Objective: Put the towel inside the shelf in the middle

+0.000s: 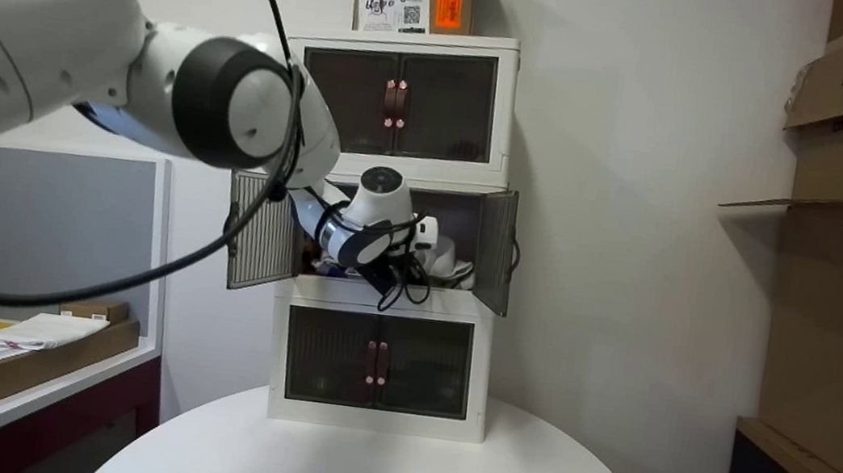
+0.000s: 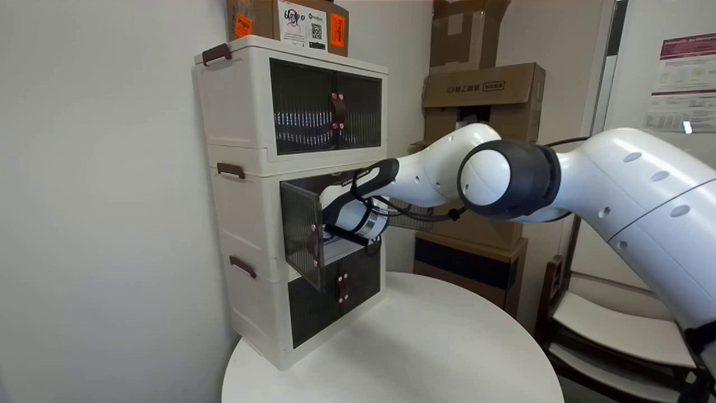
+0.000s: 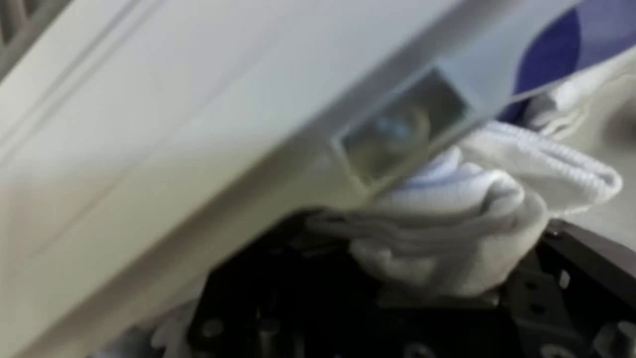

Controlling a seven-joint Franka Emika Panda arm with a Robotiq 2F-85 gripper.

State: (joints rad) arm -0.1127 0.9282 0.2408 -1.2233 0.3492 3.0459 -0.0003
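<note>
The middle shelf (image 1: 454,301) of the white cabinet stands open, also in an exterior view (image 2: 342,251). The arm reaches in between its two doors. My gripper (image 3: 432,253) is inside the shelf opening, mostly hidden in both exterior views. In the wrist view its black fingers are shut at a bunched white towel (image 3: 472,219); whether a thin fold of it is held between them, I cannot tell. A hemmed fold of white cloth sticks out to the right. White cloth (image 1: 457,275) shows inside the shelf in an exterior view; whether it is the same towel, I cannot tell.
A ribbed door (image 1: 260,236) and another door (image 1: 497,250) swing outward beside the arm. A pale shelf edge (image 3: 198,149) slopes close over the gripper in the wrist view, with a purple-and-white item (image 3: 551,54) beyond. A round white table (image 2: 436,341) carries the cabinet.
</note>
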